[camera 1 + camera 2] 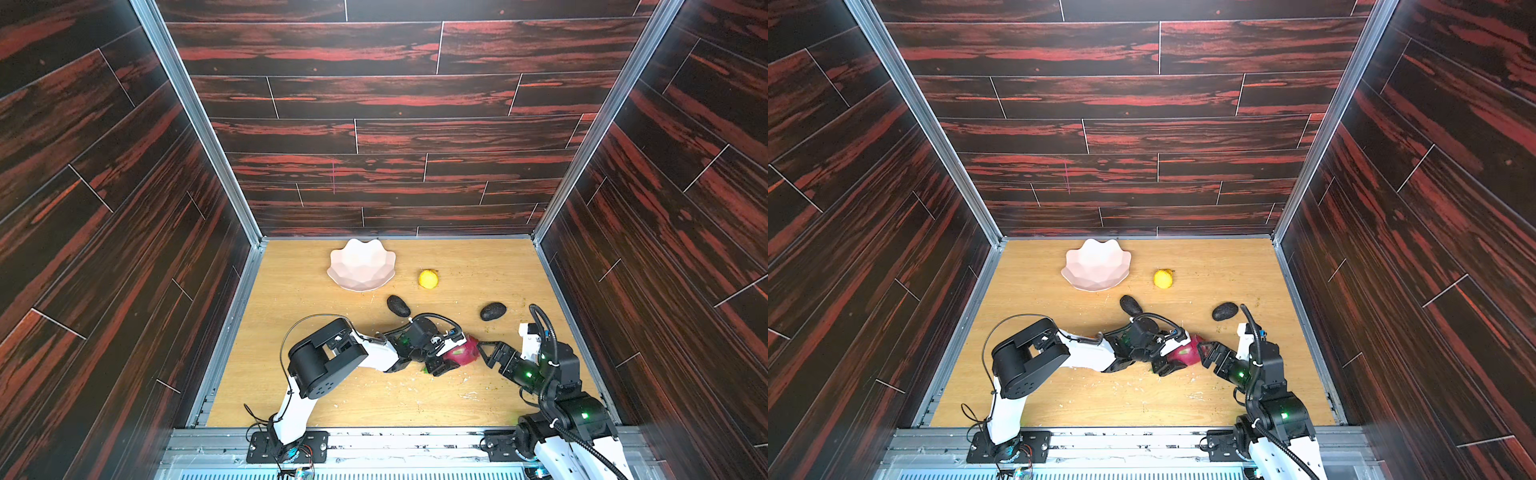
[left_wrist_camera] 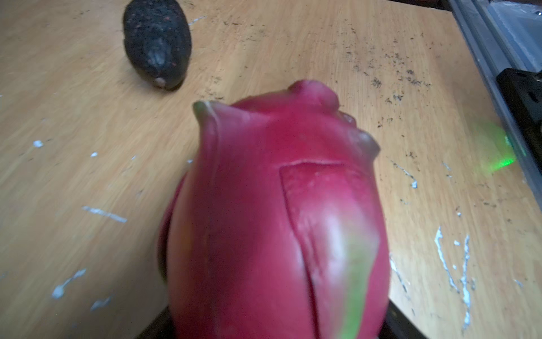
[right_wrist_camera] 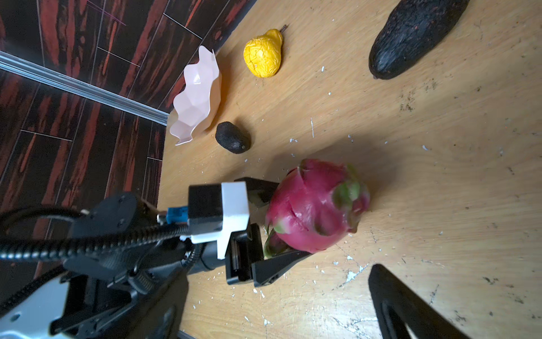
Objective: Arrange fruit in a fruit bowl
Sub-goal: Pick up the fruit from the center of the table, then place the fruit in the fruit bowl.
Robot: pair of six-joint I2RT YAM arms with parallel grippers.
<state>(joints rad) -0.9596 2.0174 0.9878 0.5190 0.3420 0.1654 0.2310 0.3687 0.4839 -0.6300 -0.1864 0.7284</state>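
A magenta dragon fruit (image 1: 466, 350) (image 1: 1185, 353) (image 3: 313, 205) lies on the wooden table near the front. My left gripper (image 1: 455, 353) is shut on its base, one finger on each side, and the fruit fills the left wrist view (image 2: 278, 220). Just right of the fruit, my right gripper (image 1: 484, 353) (image 1: 1204, 353) stands open and holds nothing. The pale scalloped fruit bowl (image 1: 361, 274) (image 1: 1096, 268) (image 3: 196, 97) sits far left with no fruit in it. A yellow pear (image 1: 428, 279) (image 3: 263, 55) lies right of it. Two dark avocados (image 1: 398, 305) (image 1: 493, 311) (image 2: 157, 44) lie mid-table.
Dark red wood-patterned walls (image 1: 124, 208) close in the table on three sides, with aluminium rails (image 1: 232, 332) along the table edges. The tabletop (image 1: 374, 399) carries white flecks and dark crumbs. Both arm bases (image 1: 286, 444) stand at the front edge.
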